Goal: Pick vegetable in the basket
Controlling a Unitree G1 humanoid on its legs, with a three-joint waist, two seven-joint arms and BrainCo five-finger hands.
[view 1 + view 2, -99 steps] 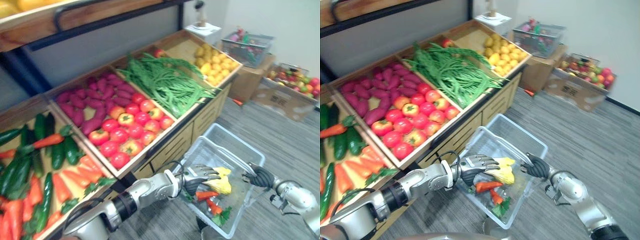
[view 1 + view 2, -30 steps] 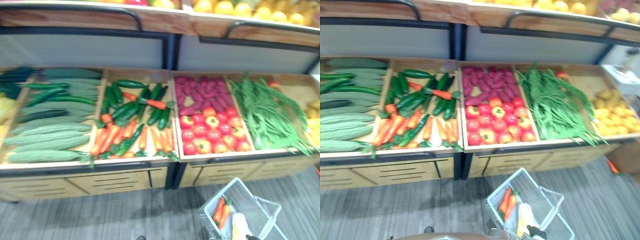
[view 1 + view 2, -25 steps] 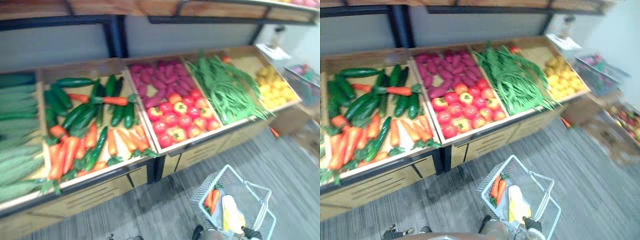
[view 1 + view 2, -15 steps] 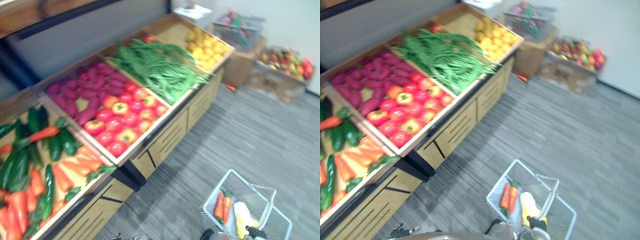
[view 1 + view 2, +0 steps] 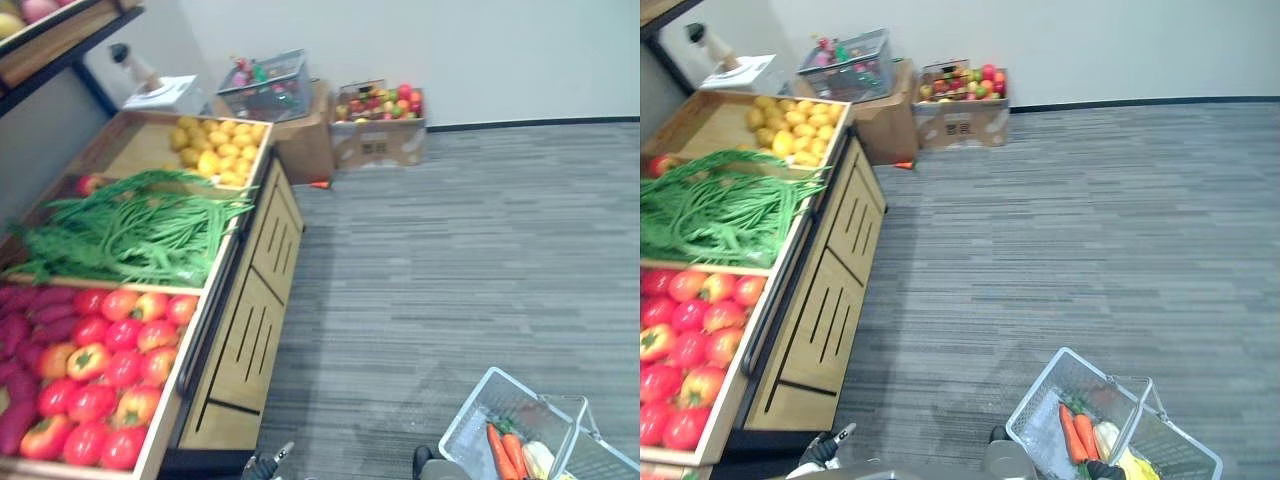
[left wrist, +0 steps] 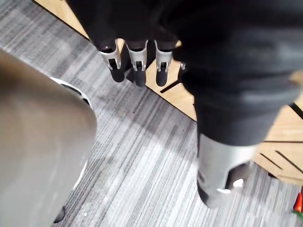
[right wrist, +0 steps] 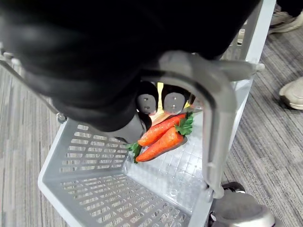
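Note:
A grey plastic basket (image 5: pixel 1032 408) hangs low at the right, over the carpet. Inside it lie two carrots (image 7: pixel 161 137) with green tops and a yellow vegetable (image 5: pixel 1137 465). My right hand (image 7: pixel 174 101) is shut round the basket's grey handle (image 7: pixel 215 113), its fingers curled beneath it. My left hand (image 6: pixel 138 64) hangs over the floor beside the wooden stand, fingers straight and holding nothing. The stand at the left carries green beans (image 5: pixel 130 235), tomatoes (image 5: pixel 100 370) and yellow produce (image 5: pixel 215 145).
Purple sweet potatoes (image 5: pixel 15 320) lie at the stand's left edge. A cardboard box of fruit (image 5: pixel 378 110) and a wire basket (image 5: pixel 265 85) sit by the far wall. Grey carpet (image 5: pixel 450 250) stretches to the right. A person's beige shoes (image 7: pixel 293 94) stand close to the basket.
The camera has swung right, so the stand has slid to the left. The basket stays in my right hand. My left hand, over the basket 3.3 s ago, now hangs by my side.

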